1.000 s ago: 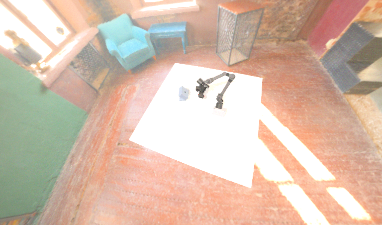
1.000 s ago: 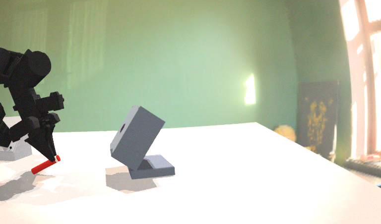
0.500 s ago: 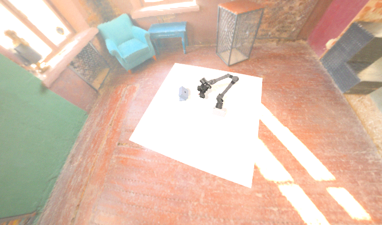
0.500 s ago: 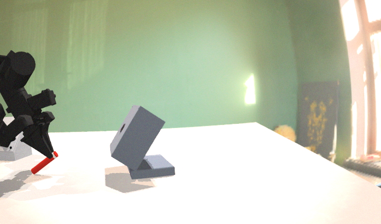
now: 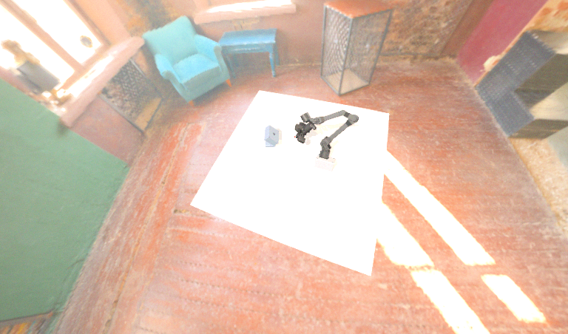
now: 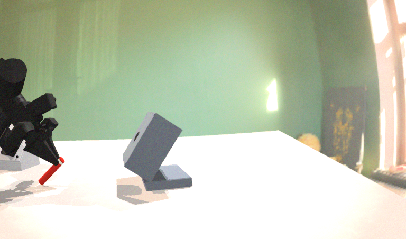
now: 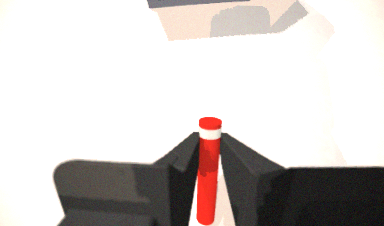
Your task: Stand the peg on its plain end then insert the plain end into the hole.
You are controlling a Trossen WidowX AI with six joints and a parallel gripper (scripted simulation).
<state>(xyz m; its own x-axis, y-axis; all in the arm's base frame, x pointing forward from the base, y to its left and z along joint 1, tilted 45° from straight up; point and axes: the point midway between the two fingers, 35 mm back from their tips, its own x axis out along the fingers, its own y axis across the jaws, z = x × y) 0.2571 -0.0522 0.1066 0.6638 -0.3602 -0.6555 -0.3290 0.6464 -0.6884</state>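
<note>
The gripper (image 5: 295, 137) (image 6: 59, 161) (image 7: 209, 138) is clenched on the red peg (image 6: 51, 172) (image 7: 207, 181), its two tapered black fingers pressing the peg from either side close to the white band (image 6: 61, 161) (image 7: 210, 131). In the wrist view, the banded end points away toward the top of the view, with a short red cap beyond the band, and the plain end lies between the dark finger bodies. In the exterior view the peg is tilted, neither flat nor upright: the banded end is uppermost and the plain end slants down toward the desk (image 5: 293, 196) (image 6: 239, 206) (image 7: 100, 76). Whether that lower end touches the surface, I cannot tell. The gripper itself leans, its fingers angled downward toward the sloped panel's side.

Behind the fingers, the black arm (image 5: 335, 114) (image 6: 13, 104) bends back to a pale base (image 5: 320, 164) (image 6: 28, 161) on the desk. Well apart from the peg stands the blue-gray sloped panel (image 5: 271, 134) (image 6: 158, 146), a thick tilted block on a flat foot (image 6: 176, 179). The dark hole (image 5: 274, 134) (image 6: 136, 136) shows in the face turned toward the gripper, and the peg is outside it. Farther out, beyond the desk, are a turquoise armchair (image 5: 194, 66), a blue side table (image 5: 248, 40) and a green wall (image 5: 46, 196) (image 6: 194, 60).
</note>
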